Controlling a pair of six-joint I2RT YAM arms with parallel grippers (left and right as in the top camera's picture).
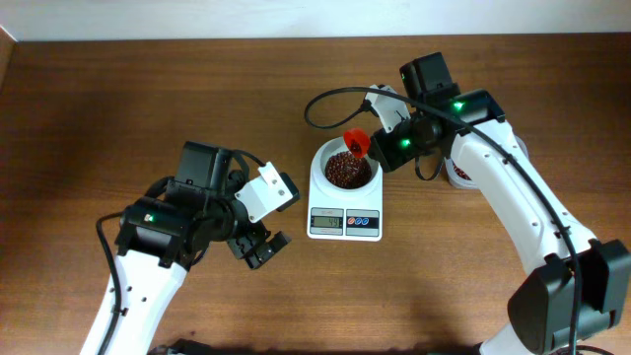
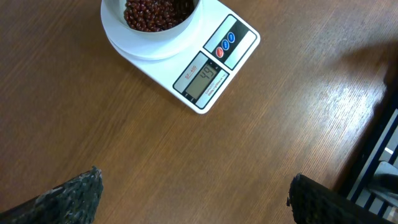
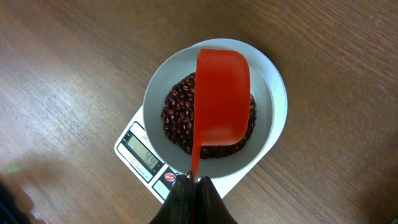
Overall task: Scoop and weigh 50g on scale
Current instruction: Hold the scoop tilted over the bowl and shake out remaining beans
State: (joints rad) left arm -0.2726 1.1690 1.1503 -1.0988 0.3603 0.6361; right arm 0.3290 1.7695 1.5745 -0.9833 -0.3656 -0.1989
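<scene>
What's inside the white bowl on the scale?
Little dark red-brown beans lie in the bowl. A red scoop held over it hides the middle of the heap in the right wrist view; the bowl's floor under the beans cannot be seen.

Red scoop (image 3: 222, 93), dark red-brown beans (image 3: 177, 115), white scale (image 2: 158, 65), grey display (image 2: 202, 81), brown wood-grain table (image 2: 93, 124)

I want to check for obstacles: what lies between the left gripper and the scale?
Nothing stands there: only bare wooden table separates the open left gripper from the scale, as the left wrist view shows.
</scene>
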